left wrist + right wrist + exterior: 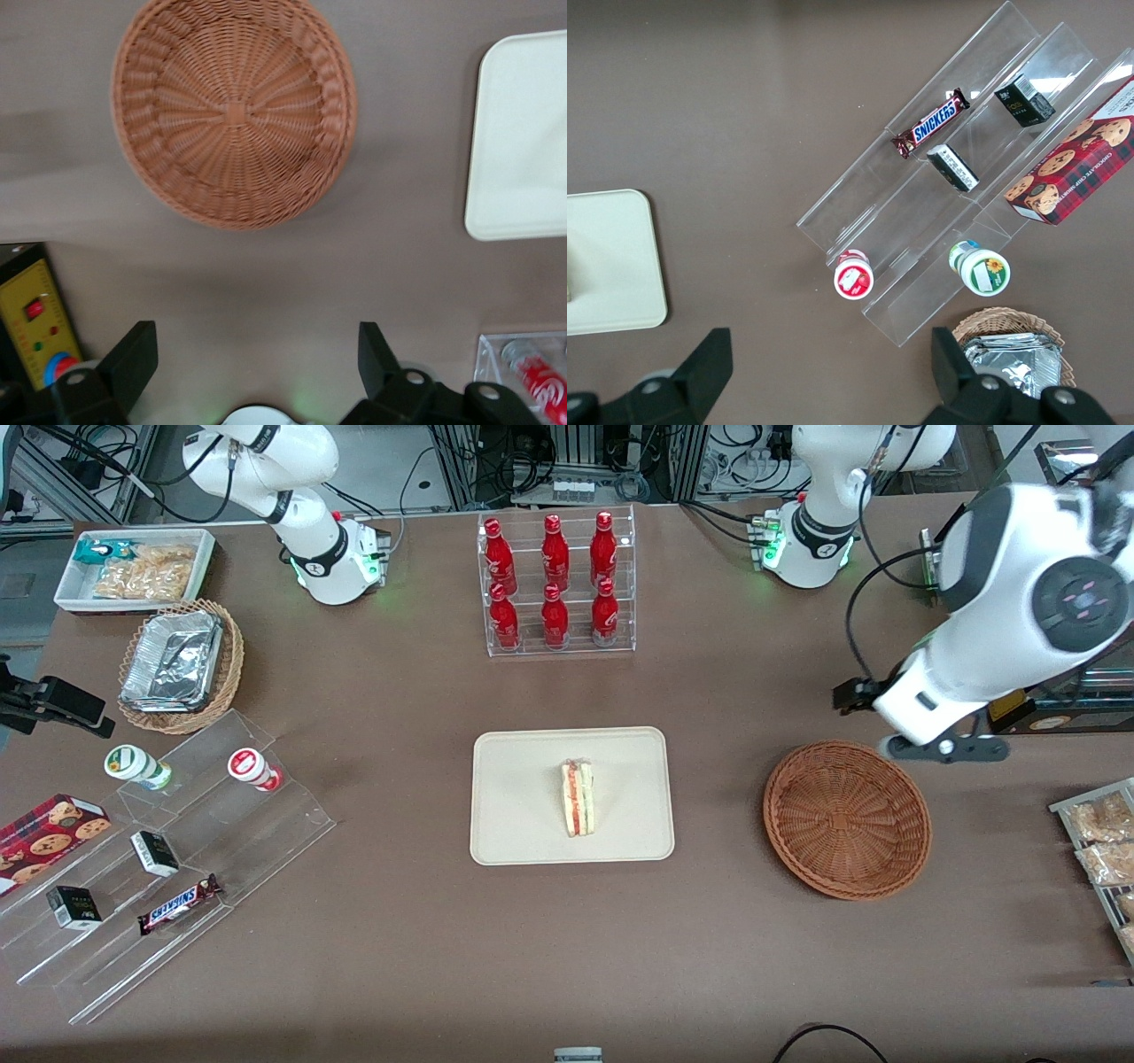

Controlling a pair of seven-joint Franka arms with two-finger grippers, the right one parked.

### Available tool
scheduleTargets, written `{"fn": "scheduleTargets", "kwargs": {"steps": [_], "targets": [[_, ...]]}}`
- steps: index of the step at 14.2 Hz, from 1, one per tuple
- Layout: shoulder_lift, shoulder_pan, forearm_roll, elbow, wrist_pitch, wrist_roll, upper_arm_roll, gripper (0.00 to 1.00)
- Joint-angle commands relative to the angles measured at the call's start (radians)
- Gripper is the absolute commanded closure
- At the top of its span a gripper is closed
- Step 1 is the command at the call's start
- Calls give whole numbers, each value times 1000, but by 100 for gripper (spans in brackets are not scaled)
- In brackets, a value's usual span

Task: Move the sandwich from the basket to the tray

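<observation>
The sandwich (577, 797) lies flat on the tray (514, 815), near its middle, the red-pink filling stripe facing up and the wedge's long axis running from 12 to 6 o'clock in the front view. The tray sits on the brown bench (399, 939), nearer the front camera than the clear rack of red bottles (556, 580).

The basket (846, 819) stands toward the working arm's end of the bench, at about 3 o'clock from the tray and well apart from it — nothing lies in its woven bowl (235, 111).

The gripper (257, 354) hangs in the air above bare bench, just off the basket's rim on the side farther from the front camera. Its fingers (133, 354) are spread wide and hold nothing. In the front view the wrist (939, 731) sits at roughly 1 o'clock from the basket — raised clear of it.
</observation>
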Motion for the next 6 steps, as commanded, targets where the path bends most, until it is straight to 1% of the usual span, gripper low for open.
{"fn": "scheduleTargets", "kwargs": {"steps": [1, 4, 6], "targets": [[-83, 74, -7, -36, -25, 87, -28, 0], [-130, 113, 7, -33, -27, 109, -26, 0], [-137, 127, 7, -15, -24, 115, -22, 0]]}}
